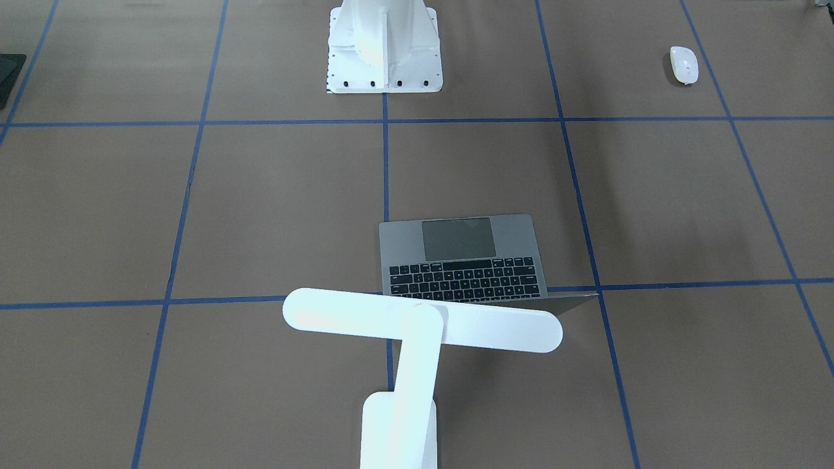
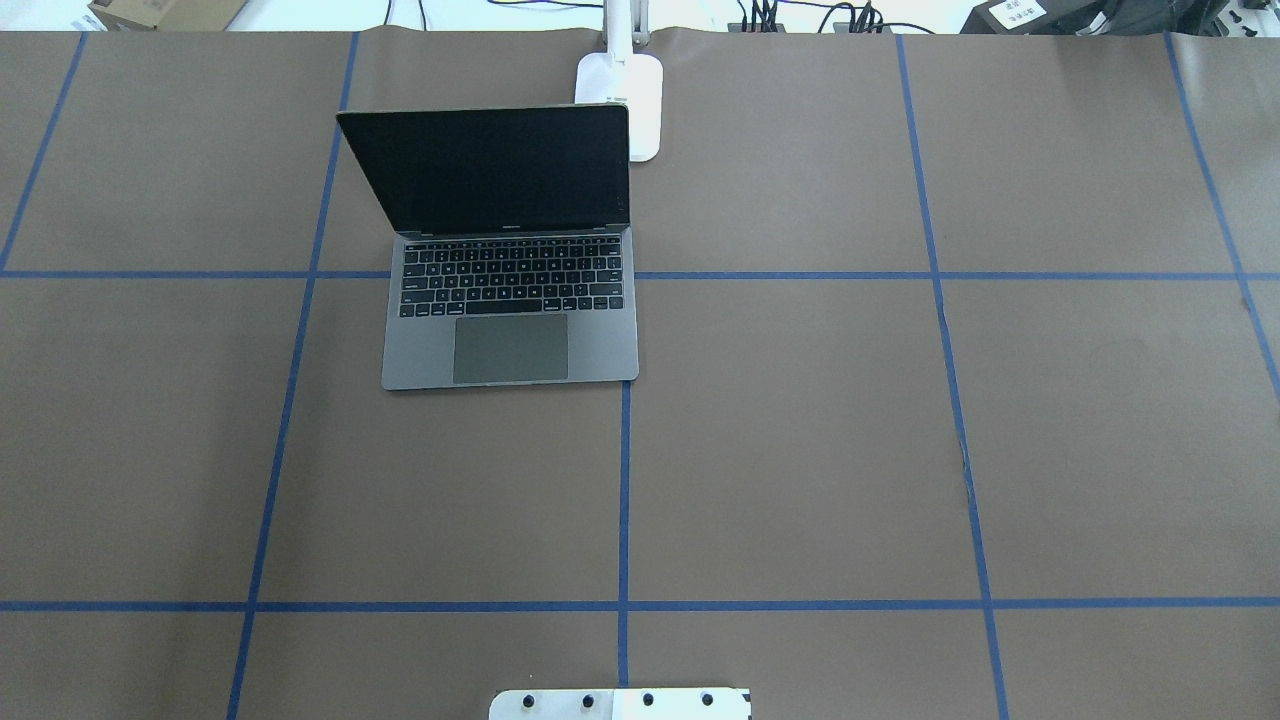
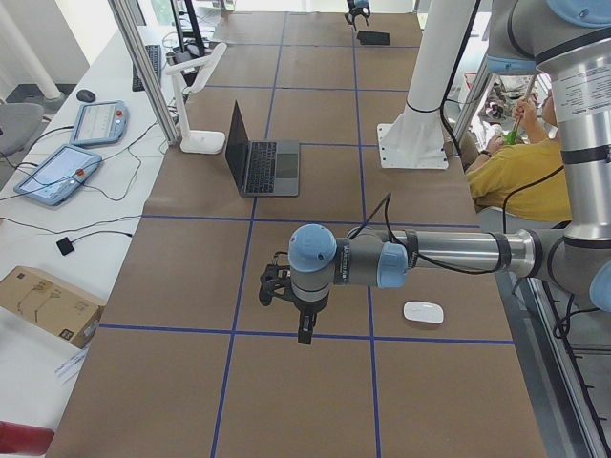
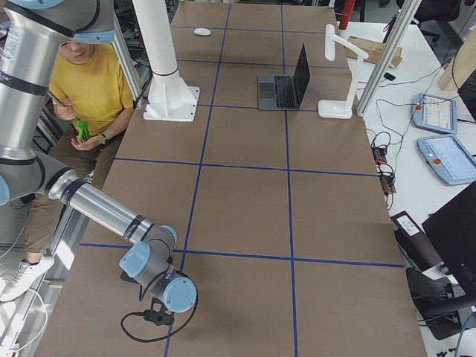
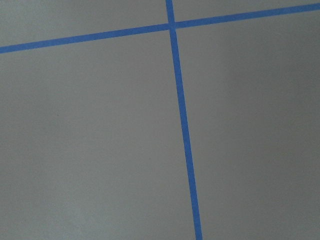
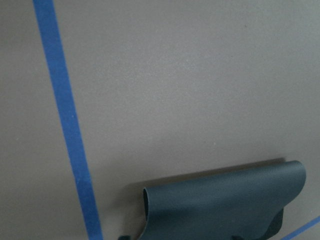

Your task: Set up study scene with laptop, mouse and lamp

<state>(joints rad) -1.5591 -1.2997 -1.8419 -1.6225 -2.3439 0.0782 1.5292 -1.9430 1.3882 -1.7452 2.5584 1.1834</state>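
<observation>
The laptop (image 2: pixel 510 260) stands open left of the table's middle, with its dark screen up; it also shows in the front-facing view (image 1: pixel 466 257). The white lamp (image 1: pixel 423 322) stands behind it, its base (image 2: pixel 622 95) at the far edge. The white mouse (image 1: pixel 684 65) lies on the robot's left end of the table. My left gripper (image 3: pixel 302 329) hangs above the table, left of the mouse (image 3: pixel 423 312) in that view and apart from it. My right gripper (image 4: pixel 155 316) is low at the opposite end. I cannot tell whether the left one is open or shut; the right one is part open.
The white bolted pedestal (image 1: pixel 384 58) stands at the robot's side of the table. A flat black pad (image 1: pixel 10 75) lies at the robot's right end, and its curled edge (image 6: pixel 225 200) shows low in the right wrist view. A person in yellow (image 4: pixel 89 82) sits beside the table.
</observation>
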